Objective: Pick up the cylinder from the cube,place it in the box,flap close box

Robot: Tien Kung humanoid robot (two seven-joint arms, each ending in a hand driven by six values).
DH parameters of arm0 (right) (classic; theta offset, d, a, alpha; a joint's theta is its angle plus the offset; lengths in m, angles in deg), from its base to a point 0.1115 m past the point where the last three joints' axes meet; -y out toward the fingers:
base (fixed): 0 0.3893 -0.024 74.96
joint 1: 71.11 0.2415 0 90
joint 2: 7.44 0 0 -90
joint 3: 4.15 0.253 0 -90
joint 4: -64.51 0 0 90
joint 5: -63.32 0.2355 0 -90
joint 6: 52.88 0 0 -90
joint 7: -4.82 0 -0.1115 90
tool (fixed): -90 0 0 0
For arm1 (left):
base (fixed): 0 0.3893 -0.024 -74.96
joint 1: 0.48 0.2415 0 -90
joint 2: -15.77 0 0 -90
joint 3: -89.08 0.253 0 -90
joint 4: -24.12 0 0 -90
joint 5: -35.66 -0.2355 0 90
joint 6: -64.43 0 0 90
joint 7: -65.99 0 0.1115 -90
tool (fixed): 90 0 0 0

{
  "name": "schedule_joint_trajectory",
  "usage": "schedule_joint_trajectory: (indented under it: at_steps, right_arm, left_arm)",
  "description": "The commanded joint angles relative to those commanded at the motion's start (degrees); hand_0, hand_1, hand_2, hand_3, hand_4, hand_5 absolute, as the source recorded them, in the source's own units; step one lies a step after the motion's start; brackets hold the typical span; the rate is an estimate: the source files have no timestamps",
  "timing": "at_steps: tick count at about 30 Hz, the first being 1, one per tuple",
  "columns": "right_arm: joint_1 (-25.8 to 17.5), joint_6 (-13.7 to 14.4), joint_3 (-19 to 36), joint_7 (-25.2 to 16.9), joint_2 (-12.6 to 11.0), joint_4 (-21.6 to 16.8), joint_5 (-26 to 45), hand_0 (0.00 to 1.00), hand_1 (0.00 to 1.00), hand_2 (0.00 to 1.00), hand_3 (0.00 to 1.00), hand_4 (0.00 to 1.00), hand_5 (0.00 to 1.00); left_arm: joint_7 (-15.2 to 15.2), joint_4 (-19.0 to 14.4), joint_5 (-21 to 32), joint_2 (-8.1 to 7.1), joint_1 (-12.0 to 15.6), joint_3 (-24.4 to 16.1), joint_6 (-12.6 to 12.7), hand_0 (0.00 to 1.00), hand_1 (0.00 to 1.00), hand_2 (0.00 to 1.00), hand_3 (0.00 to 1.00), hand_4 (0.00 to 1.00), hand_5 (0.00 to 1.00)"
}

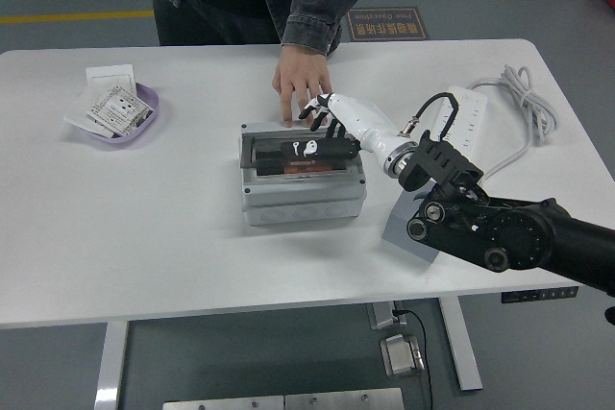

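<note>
The grey box (303, 197) stands mid-table with its clear lid (267, 153) lowered almost flat. Through the lid a strip of the orange cylinder (304, 167) shows inside. My right hand (322, 138) lies on top of the lid, its black fingers (306, 149) raised and bent and holding nothing. The grey cube (407, 237) sits right of the box, partly under my right forearm, with nothing on it. A person's hand (300, 84) rests on the table at the box's far edge, just behind my hand. My left arm is out of view.
A purple bowl (123, 114) of small packets and a white card (110, 74) sit at the far left. A white power strip (467, 108) with a coiled cable (524, 93) lies at the far right. The person stands at the far side.
</note>
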Motion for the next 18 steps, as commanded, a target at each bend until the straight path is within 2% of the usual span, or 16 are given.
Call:
schedule_joint_trajectory:
  at_steps: [9,13,18]
  right_arm:
    - [-1.0,0.0,2.2,0.3,-0.6,-0.3,-0.8,0.361,0.41,0.543,0.651,0.987,0.709]
    - [-3.1,-0.5,6.2,1.2,-1.6,-1.1,-3.0,0.352,0.411,0.544,0.652,0.985,0.708]
    - [-8.6,-0.3,13.3,2.0,-3.4,-3.7,-8.4,0.346,0.405,0.54,0.657,0.984,0.718]
  left_arm:
    - [-0.3,0.0,-0.9,0.09,0.1,-0.9,0.0,0.659,0.687,0.571,0.556,0.484,0.049]
    - [-0.7,0.0,-2.3,0.12,0.1,-2.3,-0.1,0.659,0.687,0.571,0.556,0.484,0.049]
    - [-0.8,0.0,-2.9,0.04,0.1,-2.8,-0.2,0.659,0.687,0.571,0.555,0.484,0.05]
